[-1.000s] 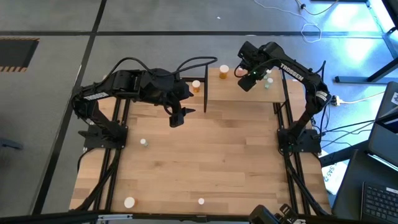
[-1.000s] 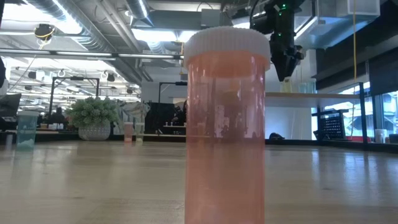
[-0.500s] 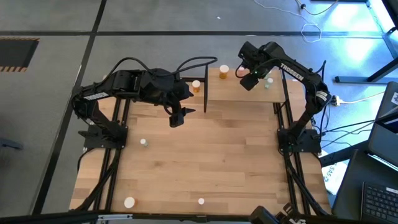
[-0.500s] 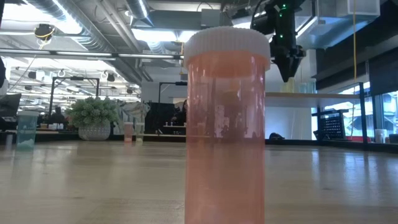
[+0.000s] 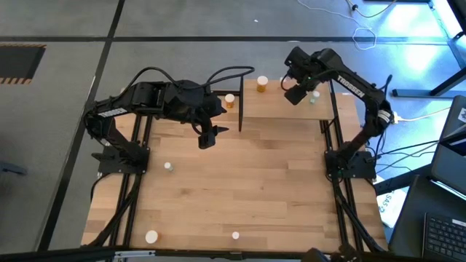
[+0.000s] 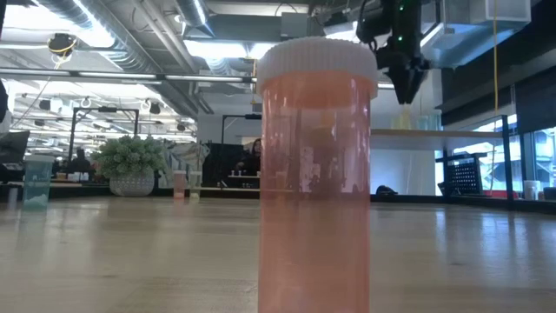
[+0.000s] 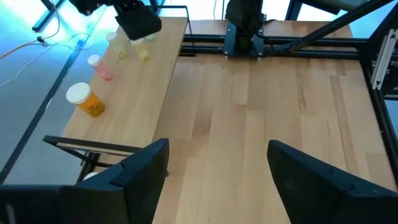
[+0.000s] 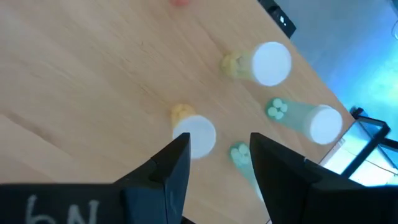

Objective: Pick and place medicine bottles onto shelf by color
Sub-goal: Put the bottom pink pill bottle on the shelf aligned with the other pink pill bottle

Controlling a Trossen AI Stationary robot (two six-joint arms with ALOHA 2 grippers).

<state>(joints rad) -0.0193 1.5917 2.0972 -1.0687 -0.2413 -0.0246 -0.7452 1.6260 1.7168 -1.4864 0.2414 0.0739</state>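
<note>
While the shelf (image 5: 291, 109) already carried a big orange bottle (image 5: 261, 84) at one end and a cluster of small yellow and green bottles (image 8: 273, 62) at the other, four bottles stood loose on the table (image 5: 247, 182): one mid-left (image 5: 168, 167), two at the near edge (image 5: 151, 236), one at the back just left of the shelf. Right gripper (image 5: 295, 94): above the cluster, jaws apart, nothing between them. Left gripper (image 5: 207, 138): over the table beside the shelf, jaws spread, empty. Advice: lift the right gripper straight up, clear of neighbouring caps, before fetching another bottle.
</note>
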